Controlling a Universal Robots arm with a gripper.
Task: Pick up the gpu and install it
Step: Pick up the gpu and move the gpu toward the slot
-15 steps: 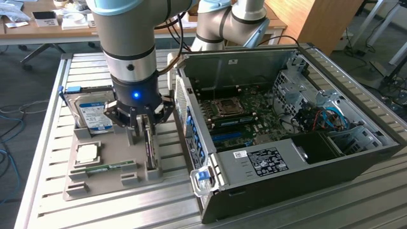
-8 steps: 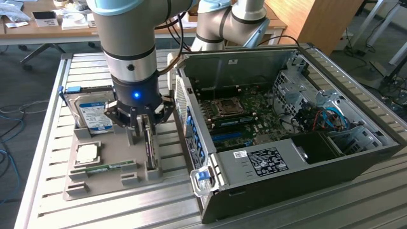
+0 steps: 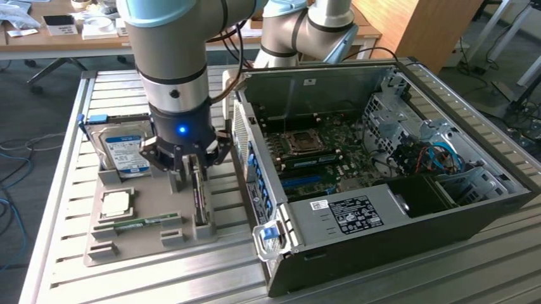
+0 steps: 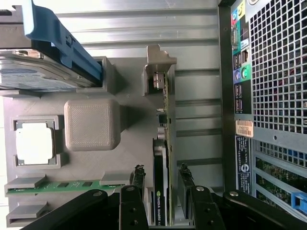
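While your claw (image 4: 161,173) hangs low over the tray (image 4: 129,139), its fingers (image 4: 138,175) are spread, one on each side of the gpu (image 4: 160,201). The wrist view shows a gap between each finger and the card, so nothing is pinched. The gpu (image 3: 200,206) stands on edge in its slot at the side of the tray (image 3: 139,244) nearest the case (image 3: 473,218). Its bracket end points away from the claw (image 3: 187,185).

I judge the task to be at an early stage. You have reached the card and lined up on it. The grasp, the lift and the install are all left to do.

Beside the gpu, the tray holds three more parts, each in its own pocket. The memory stick (image 4: 57,186) stands upright along one edge. The cpu (image 4: 33,143) sits in a square recess next to it. The drive (image 4: 38,76) stands in the end pocket, with a blue rail on its side. In the exterior view you can see the stick (image 3: 148,223), the cpu (image 3: 116,202) and the drive (image 3: 125,152) on the claw's far side from the case.

Past the tray, the case lies on the counter (image 3: 50,228) with its side panel off. Inside it sit the board (image 3: 334,149), memory already seated in dark slots, a labelled power supply (image 3: 355,215) and blue cables (image 3: 439,155). No card stands on the board.
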